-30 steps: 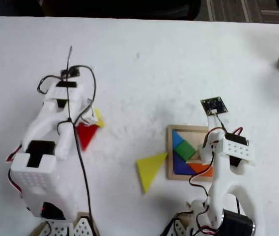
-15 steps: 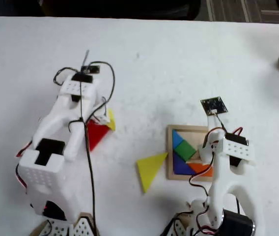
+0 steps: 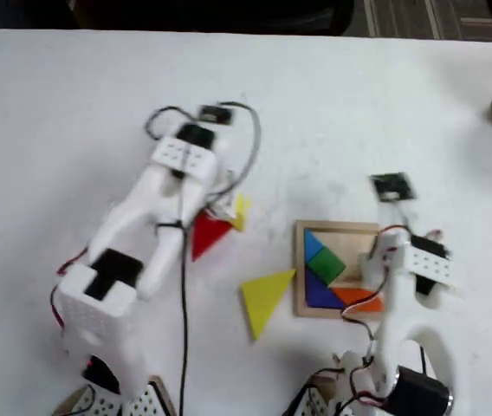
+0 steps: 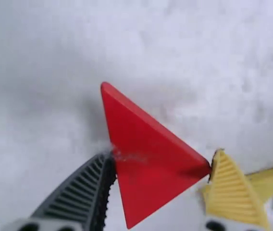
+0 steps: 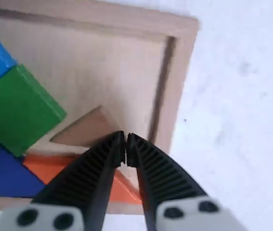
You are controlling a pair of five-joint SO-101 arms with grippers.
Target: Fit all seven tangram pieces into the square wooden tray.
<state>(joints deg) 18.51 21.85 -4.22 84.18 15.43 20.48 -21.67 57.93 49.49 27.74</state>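
Left fingers (image 4: 83, 195), clamped on the red triangle (image 4: 148, 163), are now carried closer to the tray (image 3: 299, 260), so its placement is judged near.

Bright, even light; white table (image 3: 333, 104) glares; soft shadow beside red triangle (image 4: 146, 168).

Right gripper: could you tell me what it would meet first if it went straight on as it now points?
Most likely the bare floor of the wooden tray, right beside the brown triangle, where the right gripper points. Depth is unclear, so it may touch the triangle first.
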